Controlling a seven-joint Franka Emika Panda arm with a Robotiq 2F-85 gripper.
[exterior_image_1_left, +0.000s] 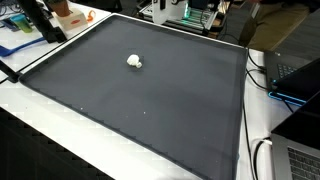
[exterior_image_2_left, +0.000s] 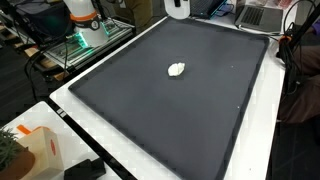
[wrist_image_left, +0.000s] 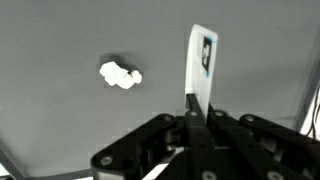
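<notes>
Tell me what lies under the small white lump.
The dark grey mat lies under the white lump. The spot right beneath is covered; the mat hides the white table there. The gripper, shut on a white card, hangs apart.

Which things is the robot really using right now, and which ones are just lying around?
In use:
- the gripper, shut on a flat white card

Just lying about:
- the small white lump, on the dark mat
- the orange-and-white box
- the laptop
</notes>
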